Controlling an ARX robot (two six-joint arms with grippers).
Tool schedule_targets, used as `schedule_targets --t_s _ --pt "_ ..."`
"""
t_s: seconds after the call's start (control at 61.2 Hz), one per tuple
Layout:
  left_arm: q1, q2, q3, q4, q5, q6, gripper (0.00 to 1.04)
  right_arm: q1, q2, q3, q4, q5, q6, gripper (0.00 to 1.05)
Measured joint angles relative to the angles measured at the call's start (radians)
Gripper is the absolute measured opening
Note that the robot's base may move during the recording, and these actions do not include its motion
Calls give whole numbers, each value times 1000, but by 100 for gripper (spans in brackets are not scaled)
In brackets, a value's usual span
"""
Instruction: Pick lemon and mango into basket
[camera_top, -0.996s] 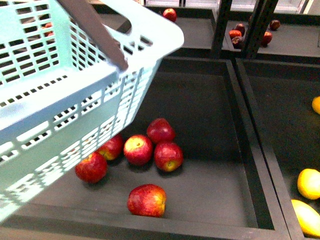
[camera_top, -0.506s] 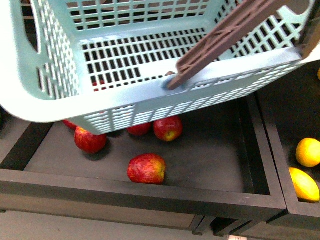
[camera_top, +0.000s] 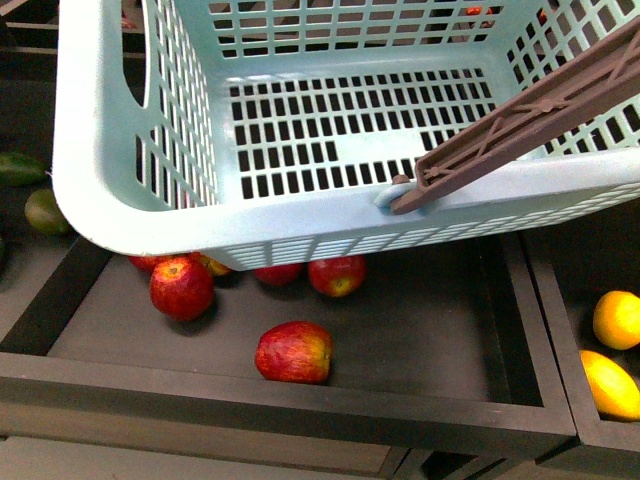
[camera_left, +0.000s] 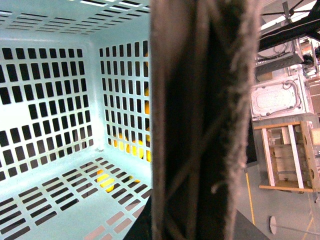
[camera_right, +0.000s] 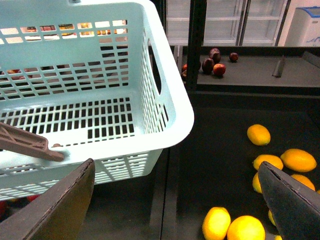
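Observation:
The turquoise basket (camera_top: 300, 150) hangs in the air over the apple bin, empty, its brown handle (camera_top: 520, 120) slanting up to the right. My left gripper is shut on that handle (camera_left: 200, 125), which fills the left wrist view and hides the fingers. The basket also shows in the right wrist view (camera_right: 90, 90). My right gripper (camera_right: 177, 210) is open and empty, above the bin to the basket's right. Yellow oval lemons (camera_right: 216, 222) lie in that bin, also seen in the front view (camera_top: 610, 385). A greenish mango (camera_top: 45, 210) lies at the far left.
Red apples (camera_top: 294, 352) lie in the dark bin (camera_top: 300, 400) under the basket. A raised divider (camera_top: 540, 330) separates it from the lemon bin. A further shelf holds dark red fruit (camera_right: 215, 62). Black uprights (camera_right: 196, 40) stand behind the bins.
The basket has swung from the upper left to level across the top of the front view. The green fruit at the far left has come into view.

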Motion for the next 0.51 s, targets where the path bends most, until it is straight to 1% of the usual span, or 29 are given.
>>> schedule_targets --t_s 0.163,0.278,0.294,0.327,0.408,0.457,0.506 --pt "0 0 0 0 -3 6 5 0 0 0 2 1 10 96" --pt "0 0 0 0 -2 6 5 -19 0 0 111 4 215 96" --pt "0 0 0 0 -2 6 5 -29 3 0 124 3 259 96" --pt "0 0 0 0 -1 6 5 -50 9 0 133 -7 298 96" --pt "0 0 0 0 2 6 5 -117 60 1 188 -54 355 96" --pt "0 -1 0 0 2 6 5 -174 143 4 272 -89 381 96" --pt "0 -1 0 0 2 6 5 -240 293 12 418 -108 388 96"
